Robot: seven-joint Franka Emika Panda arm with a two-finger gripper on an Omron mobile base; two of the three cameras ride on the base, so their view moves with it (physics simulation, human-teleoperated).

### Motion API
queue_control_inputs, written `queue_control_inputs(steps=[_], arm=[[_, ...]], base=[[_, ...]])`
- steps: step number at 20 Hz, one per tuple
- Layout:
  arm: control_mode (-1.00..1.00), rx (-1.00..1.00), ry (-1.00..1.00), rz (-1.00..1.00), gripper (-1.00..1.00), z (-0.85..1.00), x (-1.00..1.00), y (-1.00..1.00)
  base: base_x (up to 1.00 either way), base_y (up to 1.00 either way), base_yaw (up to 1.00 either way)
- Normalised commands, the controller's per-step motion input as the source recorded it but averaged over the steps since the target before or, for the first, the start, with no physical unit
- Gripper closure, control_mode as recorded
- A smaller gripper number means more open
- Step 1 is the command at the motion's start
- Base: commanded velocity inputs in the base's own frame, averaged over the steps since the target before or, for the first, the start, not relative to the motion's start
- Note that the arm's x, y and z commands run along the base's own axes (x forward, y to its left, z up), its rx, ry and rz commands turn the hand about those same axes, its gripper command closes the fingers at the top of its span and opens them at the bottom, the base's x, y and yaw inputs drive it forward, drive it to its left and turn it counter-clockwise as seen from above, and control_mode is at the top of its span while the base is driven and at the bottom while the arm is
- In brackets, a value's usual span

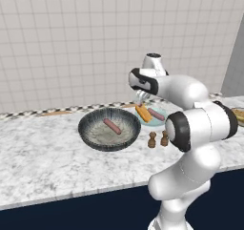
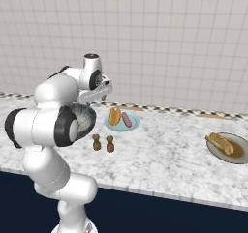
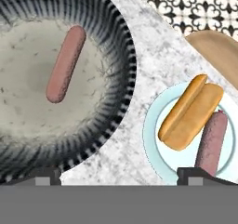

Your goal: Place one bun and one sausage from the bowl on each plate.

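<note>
Dark-ribbed and speckled pale inside, the bowl (image 1: pixel 109 129) sits on the marble bench (image 1: pixel 43 162) with one sausage (image 3: pixel 65 63) lying loose on its floor; no bun shows in it. Just beside it to the right, not touching, the pale blue plate (image 3: pixel 151 139) already carries a bun (image 3: pixel 190 111) and a second sausage (image 3: pixel 212 141) side by side, so that plate looks served. Well apart along the bench, the brownish-rimmed plate (image 2: pixel 231 157) holds a bun (image 2: pixel 220 142) alone, which is likely why the bowl's sausage is left: it is the missing half of that serving.

Above the gap between bowl and blue plate hangs the gripper (image 2: pixel 99 95), its fingers (image 3: pixel 193 175) spread wide and empty, straddling the bowl's rim on one side and the plate on the other. I judge the next step to be a shift over the bowl to pick the remaining sausage. Two small brown shakers (image 1: pixel 157 139) stand in front of the blue plate, close enough to be clipped on a low carry.
</note>
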Motion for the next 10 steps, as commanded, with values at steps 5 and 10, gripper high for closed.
queue_control_inputs(steps=[5, 10], arm=[[-1.0, 0.0, 0.0, -0.22, -1.0, 0.0, -0.08, 1.0], [-1.0, 0.0, 0.02, -0.23, -1.0, -0.13, 0.0, 1.0]], base=[[0.0, 0.0, 0.0], [0.0, 0.0, 0.0]])
